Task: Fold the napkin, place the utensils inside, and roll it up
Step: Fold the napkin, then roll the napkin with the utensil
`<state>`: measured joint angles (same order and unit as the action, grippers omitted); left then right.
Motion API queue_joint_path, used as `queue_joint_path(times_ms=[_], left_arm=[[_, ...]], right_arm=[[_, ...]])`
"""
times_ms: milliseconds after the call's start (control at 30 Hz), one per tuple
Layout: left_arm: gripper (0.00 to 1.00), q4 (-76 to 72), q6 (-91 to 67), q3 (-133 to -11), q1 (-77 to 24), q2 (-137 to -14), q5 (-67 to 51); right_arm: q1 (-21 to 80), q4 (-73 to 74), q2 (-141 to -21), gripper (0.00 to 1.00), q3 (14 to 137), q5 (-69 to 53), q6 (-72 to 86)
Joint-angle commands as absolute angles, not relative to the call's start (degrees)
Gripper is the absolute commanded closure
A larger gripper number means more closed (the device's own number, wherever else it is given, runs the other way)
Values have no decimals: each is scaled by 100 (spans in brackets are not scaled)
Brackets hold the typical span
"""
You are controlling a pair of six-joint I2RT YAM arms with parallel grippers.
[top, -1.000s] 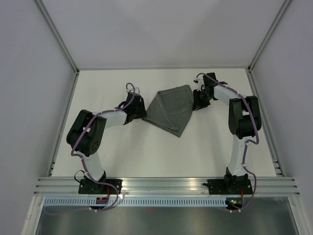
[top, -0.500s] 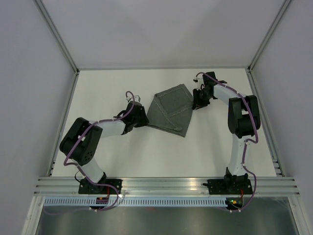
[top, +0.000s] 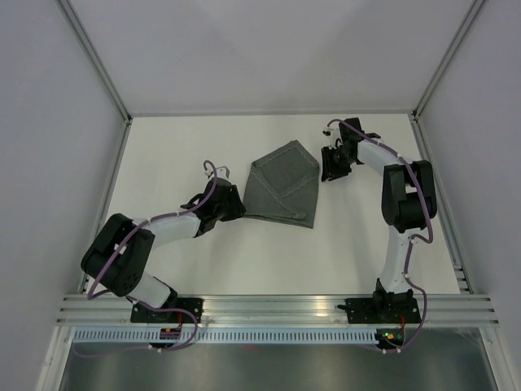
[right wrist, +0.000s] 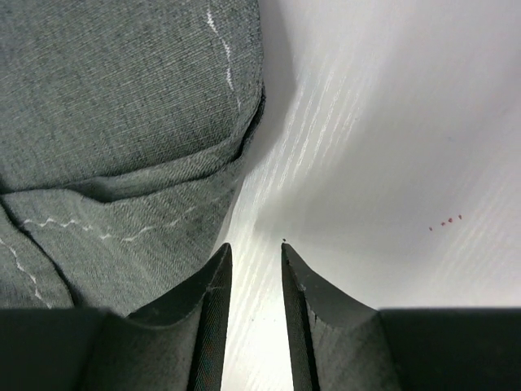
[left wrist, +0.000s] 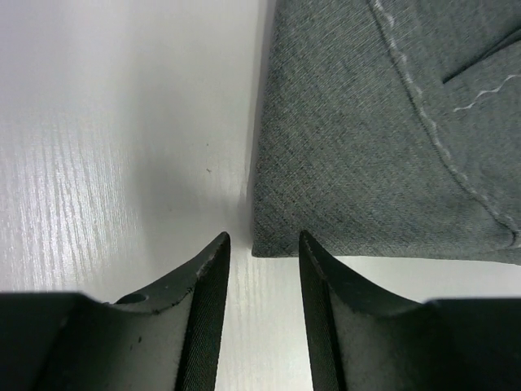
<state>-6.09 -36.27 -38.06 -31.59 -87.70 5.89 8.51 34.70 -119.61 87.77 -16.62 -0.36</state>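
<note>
The dark grey napkin (top: 282,186) lies folded on the white table, its layers overlapping. My left gripper (top: 236,208) sits at the napkin's lower left corner, jaws a little apart with nothing between them. In the left wrist view that napkin corner (left wrist: 391,138) lies just beyond my gripper (left wrist: 264,239). My right gripper (top: 328,165) sits at the napkin's right edge, jaws slightly apart and empty. The right wrist view shows the folded napkin edge (right wrist: 122,122) left of my gripper (right wrist: 256,248). No utensil shows in any view.
Metal frame rails (top: 106,195) border the white table on the left, and another rail (top: 444,204) runs along the right. The aluminium base rail (top: 277,305) runs along the near edge.
My left arm has swung down and toward the near side, and the napkin has turned, so its bottom edge now lies nearly level. My right gripper has stayed in place.
</note>
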Motion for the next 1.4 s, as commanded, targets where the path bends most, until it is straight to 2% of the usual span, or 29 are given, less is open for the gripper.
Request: queue_joint_path(times_ms=[0,300,533,733,867,1067,1367], left_arm=[[55,-493,-3718,-3849,-3173,-8368,834],[47,-35,-3173,-4412,-3138,-7586,1107],[45,246,-2822,-4895,-2822,-7041,712],[44,501,-2523,-5396,-2672,-6654,440],[43,597,-2461,-5519,-2637,-6434,343],[42,764,-2399,-5520,-2584,-6092,369],[39,975,-2303,-5853,-2496,-5687,308]], right_arm=[[835,3630,-11453,63,8728,-1485,-140],[765,3507,-10539,62,8298,-1222,-684],[1019,3191,-9669,61,7770,-1310,-1492],[2169,2769,-9009,58,7129,-574,-2144],[3362,2488,-8807,53,6725,-115,-2442],[4480,1847,-9148,46,6294,482,-2934],[4895,1556,-9554,42,5951,633,-3182]])
